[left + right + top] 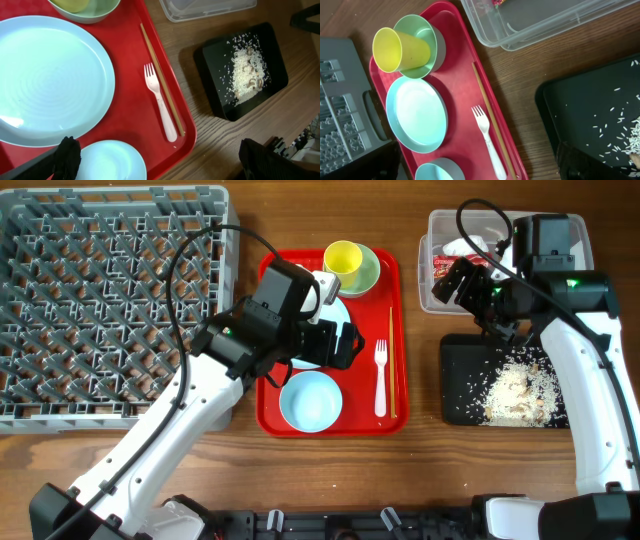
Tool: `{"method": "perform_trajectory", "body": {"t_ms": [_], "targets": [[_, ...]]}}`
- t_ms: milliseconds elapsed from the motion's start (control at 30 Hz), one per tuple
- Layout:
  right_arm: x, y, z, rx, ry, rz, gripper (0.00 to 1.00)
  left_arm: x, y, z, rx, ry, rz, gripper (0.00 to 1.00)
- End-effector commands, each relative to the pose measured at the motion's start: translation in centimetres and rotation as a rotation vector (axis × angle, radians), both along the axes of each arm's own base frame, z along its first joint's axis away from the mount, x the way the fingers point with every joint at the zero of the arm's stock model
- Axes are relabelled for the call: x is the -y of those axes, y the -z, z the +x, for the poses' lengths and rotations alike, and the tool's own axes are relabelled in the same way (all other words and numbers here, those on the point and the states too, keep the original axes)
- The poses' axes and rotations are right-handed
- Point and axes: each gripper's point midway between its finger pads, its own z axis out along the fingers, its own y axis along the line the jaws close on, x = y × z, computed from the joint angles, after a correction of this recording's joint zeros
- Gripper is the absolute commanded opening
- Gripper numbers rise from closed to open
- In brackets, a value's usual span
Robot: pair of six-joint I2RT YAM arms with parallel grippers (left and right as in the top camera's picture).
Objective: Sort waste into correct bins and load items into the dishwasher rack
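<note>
The red-and-white wrapper (446,258) lies in the clear tub (560,240). The rice scraps (520,390) lie in the black tray (462,380). On the red tray (362,415) are the yellow cup (343,258) in the green bowl (368,275), the pale blue plate (322,360), the blue bowl (310,402), the fork (380,380) and the chopsticks (391,360). My left gripper (352,345) hangs open and empty over the plate's right edge. My right gripper (450,283) is open and empty over the tub's near left corner. The grey rack (110,300) is at the left.
The left wrist view shows the plate (45,80), fork (160,100), chopsticks (162,82) and blue bowl (110,160) between the wide fingers (160,165). The right wrist view shows the cup (400,47) and the tub (545,25).
</note>
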Motion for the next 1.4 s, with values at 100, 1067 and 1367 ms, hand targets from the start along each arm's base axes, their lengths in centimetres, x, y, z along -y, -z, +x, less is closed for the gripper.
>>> {"method": "perform_trajectory", "body": {"t_ms": [100, 1067, 1367], "targets": [[-0.2, -0.9, 0.3, 0.024, 0.002, 0.013, 1.00, 0.6, -0.6, 0.1, 0.020, 0.029, -0.013, 1.00], [-0.2, -0.9, 0.3, 0.024, 0.002, 0.013, 1.00, 1.3, -2.3, 2.4, 0.130, -0.005, -0.057, 1.00], [-0.2, -0.9, 0.2, 0.024, 0.002, 0.013, 1.00, -0.4, -2.7, 6.1, 0.312, -0.094, 0.068, 1.00]]}}
